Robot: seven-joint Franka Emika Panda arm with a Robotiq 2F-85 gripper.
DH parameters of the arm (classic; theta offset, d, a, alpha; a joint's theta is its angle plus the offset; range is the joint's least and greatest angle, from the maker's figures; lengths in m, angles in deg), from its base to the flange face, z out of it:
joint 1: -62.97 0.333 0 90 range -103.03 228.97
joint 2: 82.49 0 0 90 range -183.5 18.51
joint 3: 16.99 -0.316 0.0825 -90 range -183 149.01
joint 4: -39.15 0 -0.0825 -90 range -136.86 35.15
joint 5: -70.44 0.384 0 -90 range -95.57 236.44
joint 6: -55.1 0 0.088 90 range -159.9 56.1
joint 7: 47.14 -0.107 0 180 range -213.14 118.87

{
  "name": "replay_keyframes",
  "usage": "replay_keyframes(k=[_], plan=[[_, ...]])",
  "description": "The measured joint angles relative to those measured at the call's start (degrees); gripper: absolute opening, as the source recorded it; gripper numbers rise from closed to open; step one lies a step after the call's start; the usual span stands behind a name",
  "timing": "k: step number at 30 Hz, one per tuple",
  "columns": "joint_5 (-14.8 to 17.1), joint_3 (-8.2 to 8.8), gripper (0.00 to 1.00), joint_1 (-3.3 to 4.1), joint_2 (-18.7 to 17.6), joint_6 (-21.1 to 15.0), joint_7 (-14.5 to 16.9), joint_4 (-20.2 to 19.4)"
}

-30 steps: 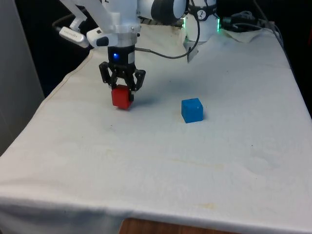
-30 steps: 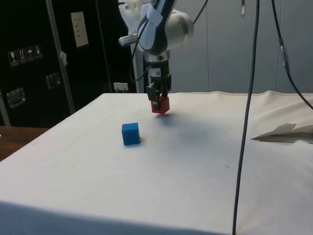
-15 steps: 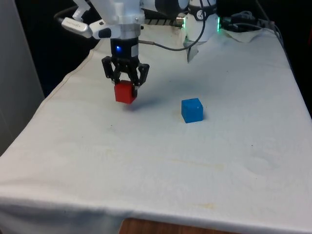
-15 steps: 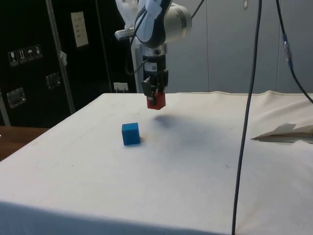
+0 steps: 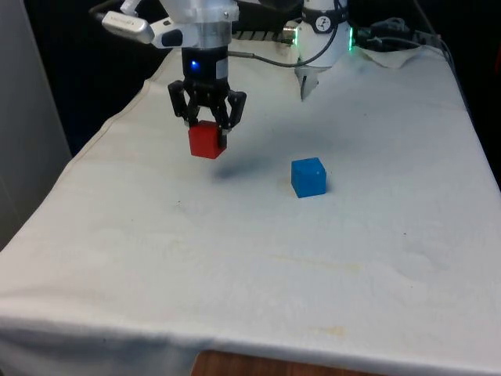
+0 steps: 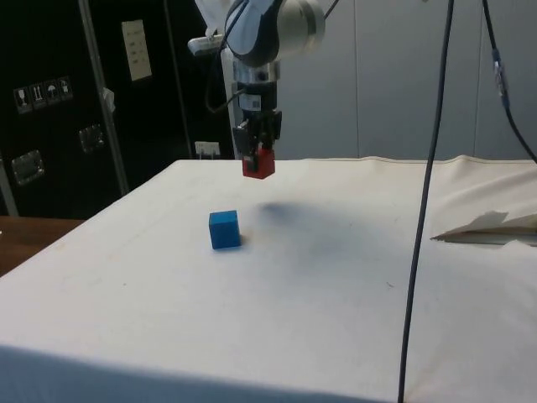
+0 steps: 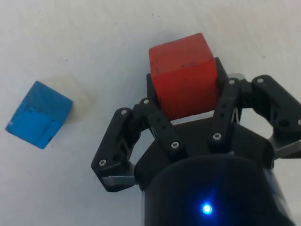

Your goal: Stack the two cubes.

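My gripper (image 5: 207,135) is shut on a red cube (image 5: 205,141), which hangs in the air well above the white cloth. From the side the red cube (image 6: 258,164) and gripper (image 6: 258,157) hover higher than the blue cube (image 6: 224,229) and farther back on the table. The blue cube (image 5: 308,176) rests on the cloth toward the front view's right of the gripper. In the wrist view the red cube (image 7: 183,80) sits between the fingers (image 7: 155,123), with the blue cube (image 7: 39,114) off to one side on the cloth.
The white cloth covers the table (image 5: 258,258). A black cable (image 6: 428,185) hangs down in front of the side camera. A fold of cloth (image 6: 491,225) lies at the table's far side, and crumpled cloth with cables (image 5: 391,35) sits near the robot's base.
The gripper has lifted the red cube off the cloth and carried it upward and a little toward the blue cube. The blue cube has not moved.
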Motion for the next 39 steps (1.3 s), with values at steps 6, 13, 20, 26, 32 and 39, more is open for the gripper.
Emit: replay_keyframes(k=[6,13,20,26,32,39], plan=[[-0.1,-0.06,0.01,0.46,1.2,0.7,-0.9,0.1],[-0.1,-0.34,0.01,0.92,2.3,1.5,-1.7,0.1],[-0.6,-0.92,0.01,1.26,3.4,2.2,-2.8,0.1],[-1.3,-1.66,0.01,1.55,4.5,3.3,-4.0,-0.1],[-2.5,-2.41,0.01,1.72,4.9,3.8,-5.6,-0.1],[-4.4,-3.90,0.01,2.06,5.3,4.0,-8.4,-0.2]])
